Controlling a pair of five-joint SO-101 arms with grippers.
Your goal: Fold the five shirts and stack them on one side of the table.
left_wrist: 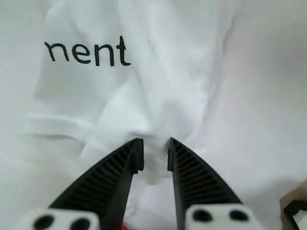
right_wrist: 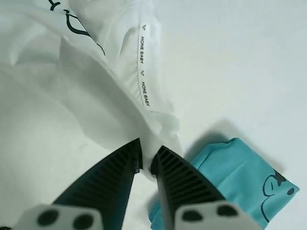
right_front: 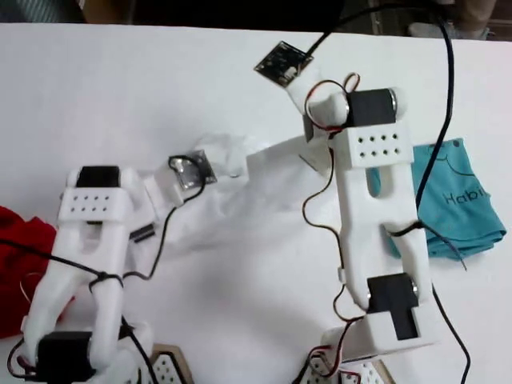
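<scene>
A white shirt (right_front: 240,192) lies crumpled on the white table (right_front: 120,88) between the two arms. My left gripper (left_wrist: 153,154) is shut on a raised fold of this white shirt (left_wrist: 168,72), near its black lettering. My right gripper (right_wrist: 146,163) is shut on the hem of the white shirt (right_wrist: 72,96), close to the neck label. A folded teal shirt (right_front: 460,204) rests at the right side, beside the right arm; its corner (right_wrist: 235,177) lies just past the right fingers. A red shirt (right_front: 16,264) is bunched at the left edge.
Black cables (right_front: 436,136) run over the right arm and across the teal shirt. The far left corner of the table is bare. Both arm bases (right_front: 376,352) stand at the near edge.
</scene>
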